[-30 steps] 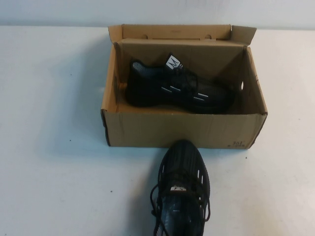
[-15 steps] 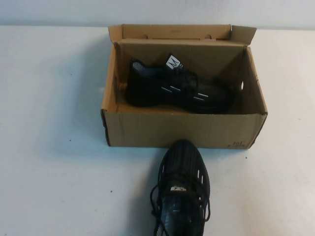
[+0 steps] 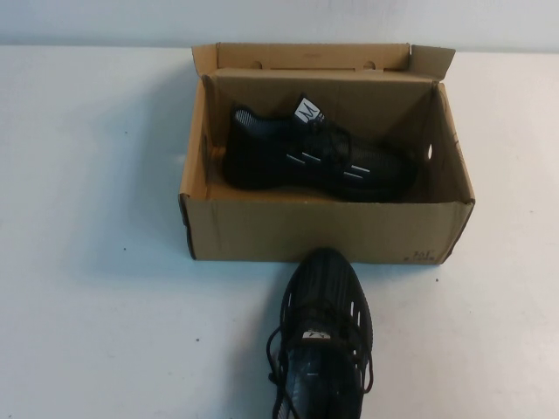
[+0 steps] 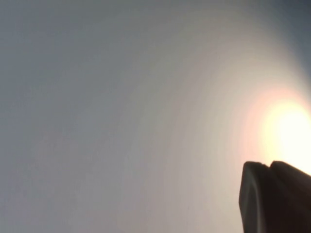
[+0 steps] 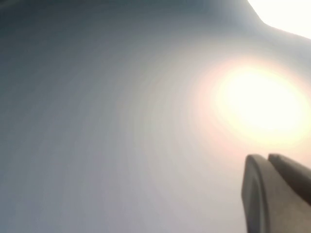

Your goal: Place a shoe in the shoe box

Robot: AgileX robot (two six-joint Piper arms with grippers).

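The white table (image 3: 96, 262) carries the shoe box (image 3: 323, 229), which stands open at the far middle. One black sneaker (image 3: 314, 161) already lies inside it on its side, toe to the right. The shoe (image 3: 323, 336) that remains out stands on the table just near of the box's front wall, toe pointing at the wall, a little right of centre. Neither arm shows in the high view. The left gripper (image 4: 277, 196) and the right gripper (image 5: 277, 194) each appear only as a dark tip against a blank bright surface, and both claws are together. The pickup seems not yet begun; next, an arm must reach the near shoe, grasp it, and lift it over the front wall.
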